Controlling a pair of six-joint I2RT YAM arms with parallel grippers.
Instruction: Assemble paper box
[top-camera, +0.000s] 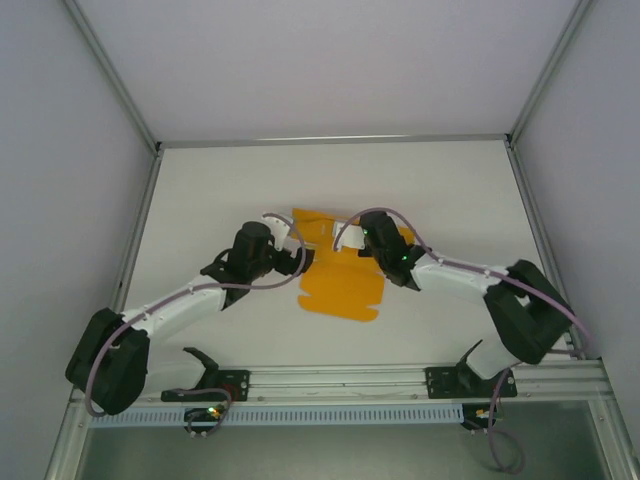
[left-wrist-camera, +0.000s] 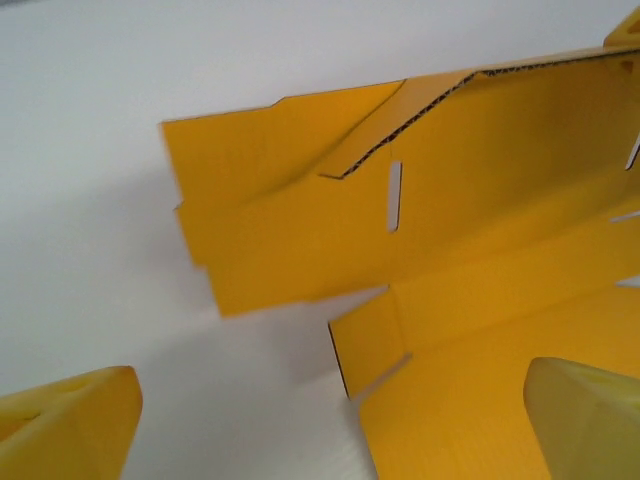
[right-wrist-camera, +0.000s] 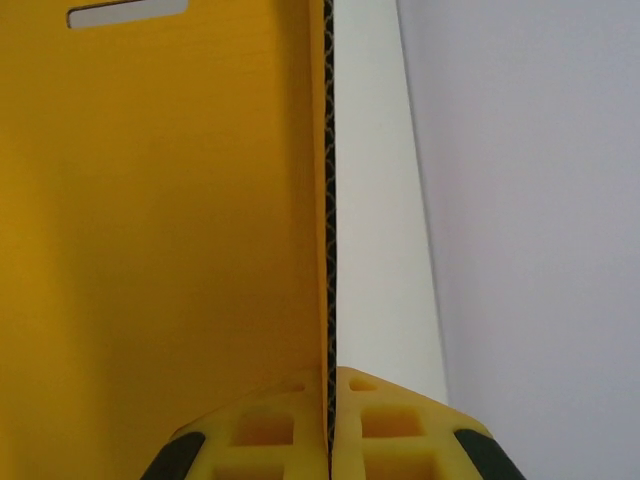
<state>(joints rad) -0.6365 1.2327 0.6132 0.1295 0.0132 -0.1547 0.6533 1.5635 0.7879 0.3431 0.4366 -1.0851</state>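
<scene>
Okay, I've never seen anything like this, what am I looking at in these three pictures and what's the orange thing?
Two robot arms are bolted at the near edge of a white table. One picture looks down from above; the other two come from cameras on each wrist. The orange thing is a paper box, not yet folded up: a die-cut corrugated card sheet with flaps and slots. The right gripper is shut on one panel of the card, pinching it edge-on between its yellow fingers. The left gripper stands open over the sheet, holding nothing.

No legible text or markings.
</scene>
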